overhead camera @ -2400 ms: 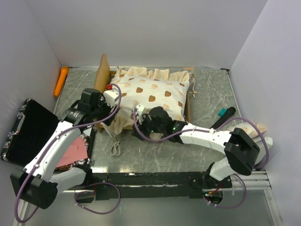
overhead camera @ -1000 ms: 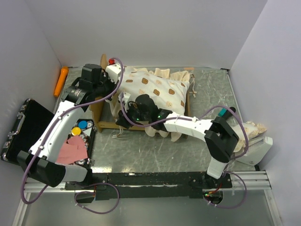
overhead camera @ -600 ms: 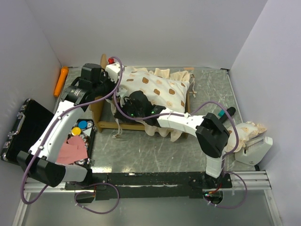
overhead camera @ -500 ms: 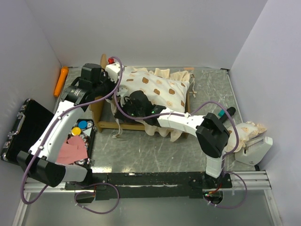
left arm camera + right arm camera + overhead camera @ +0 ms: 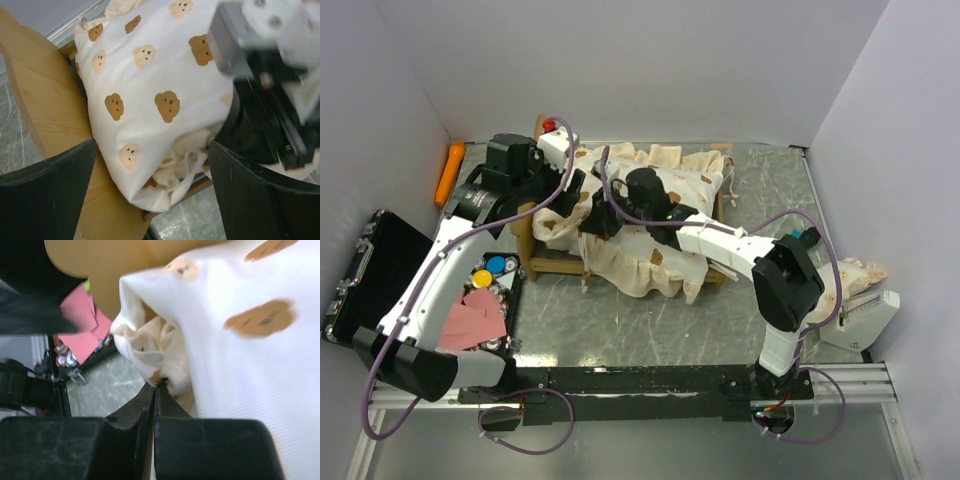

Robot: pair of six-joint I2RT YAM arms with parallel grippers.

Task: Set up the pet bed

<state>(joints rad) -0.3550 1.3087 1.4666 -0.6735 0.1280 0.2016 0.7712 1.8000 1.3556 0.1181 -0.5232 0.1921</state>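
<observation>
Cream cloth with brown bears is heaped on the pet bed (image 5: 552,262), which is set toward the back of the table (image 5: 640,325), a little left of the middle. The bed's long side is laid from left to right, with the headboard (image 5: 45,110) at the left end. The mattress (image 5: 640,262) is draped over the near rail, and its left end is bunched up against the headboard.

The left pincer (image 5: 151,150) is held wide open with nothing in it. The mattress's corner is seen just past its fingers (image 5: 50,192).

The right pincer (image 5: 155,384) is shut tight, and a small bit of frilly cloth edge is nipped at its tips. That bit belongs to the mattress, though the folds are muddled there.

Both pincers are found close together at the headboard end, and the left arm is the nearer one to the headboard. From there the cloth is spread away to the right, along the bed. A pull along that long side is likely needed next, so the bedding can be laid flat inside the frame.
</observation>
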